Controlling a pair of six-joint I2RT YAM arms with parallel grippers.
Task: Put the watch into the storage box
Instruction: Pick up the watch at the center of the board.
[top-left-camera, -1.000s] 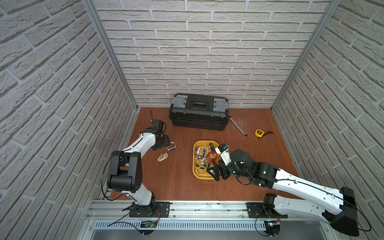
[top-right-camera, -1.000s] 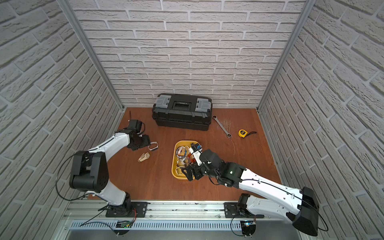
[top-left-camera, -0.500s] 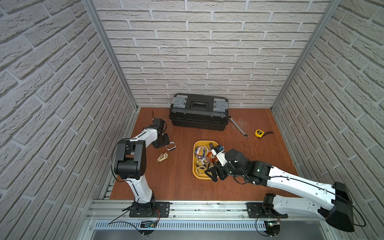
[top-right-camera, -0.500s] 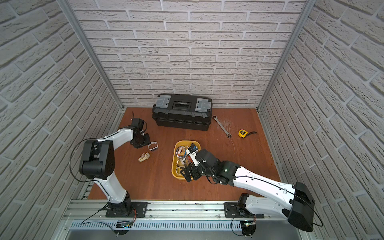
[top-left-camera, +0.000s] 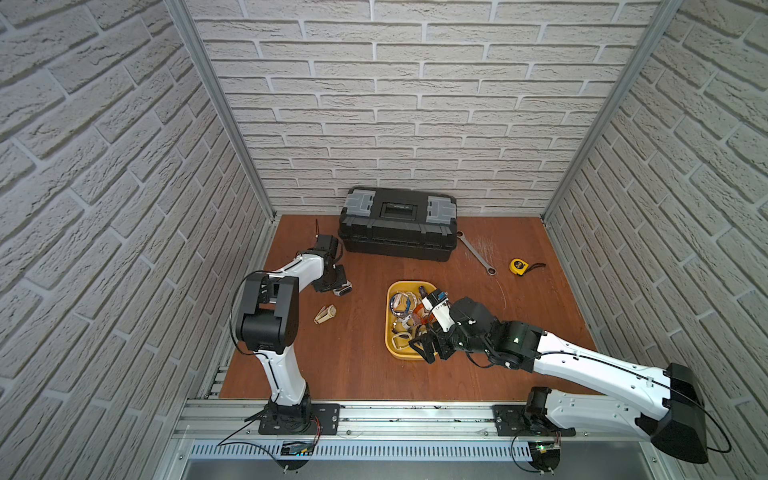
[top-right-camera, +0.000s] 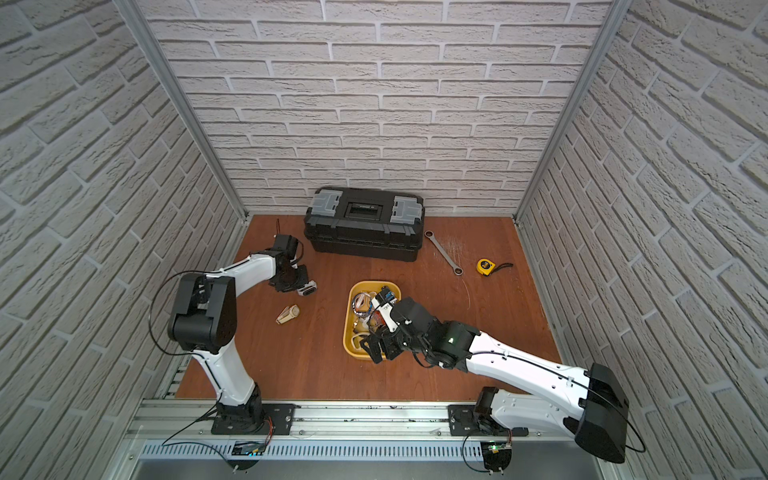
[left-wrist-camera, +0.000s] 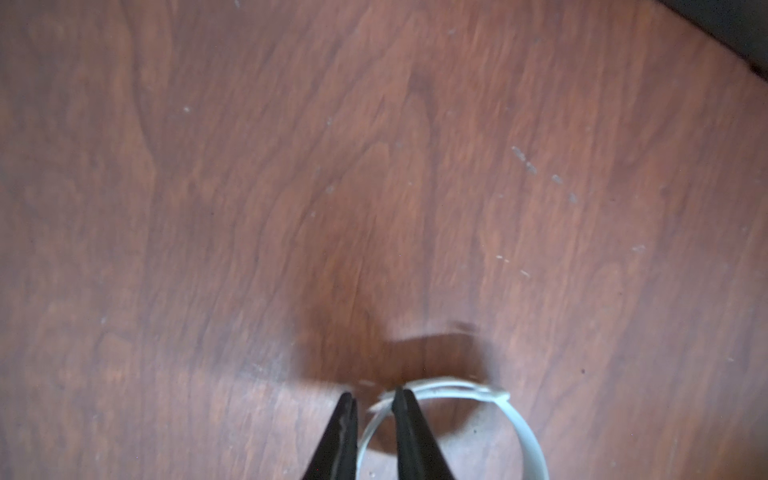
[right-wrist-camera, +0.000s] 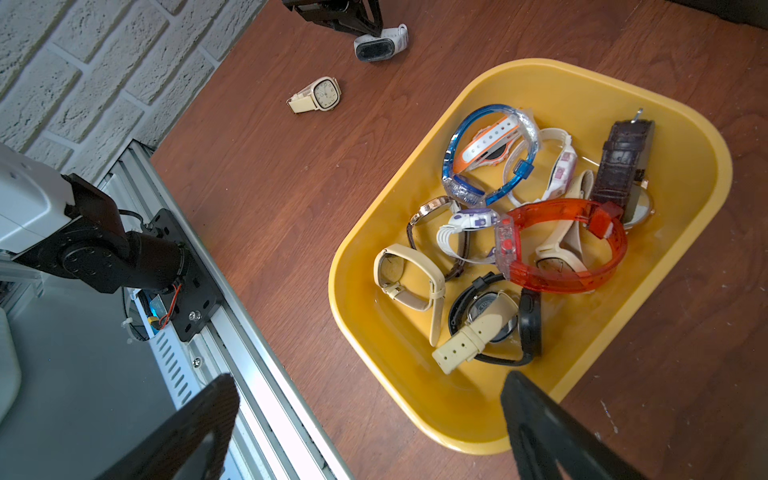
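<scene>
**Poised for the lift**

The left gripper (left-wrist-camera: 374, 395) straddles the strap of the white-banded, dark-faced plastic watch (right-wrist-camera: 380, 43), jaws nearly together for a lift. Whether they pinch yet, I cannot tell. The watch lies near the worktop's left edge, outside the shallow yellow plastic storage box (right-wrist-camera: 540, 91), at whose near rim the right gripper (right-wrist-camera: 370, 378) hovers spread.

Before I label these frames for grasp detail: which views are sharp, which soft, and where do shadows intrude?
Left wrist view: soft, with a shadow on the table ahead of the fingers and white watch strap. Right wrist view: crisp on the storage box and its watches, but the near fingers are blurred. Both top views: evenly lit, watches small.
</scene>
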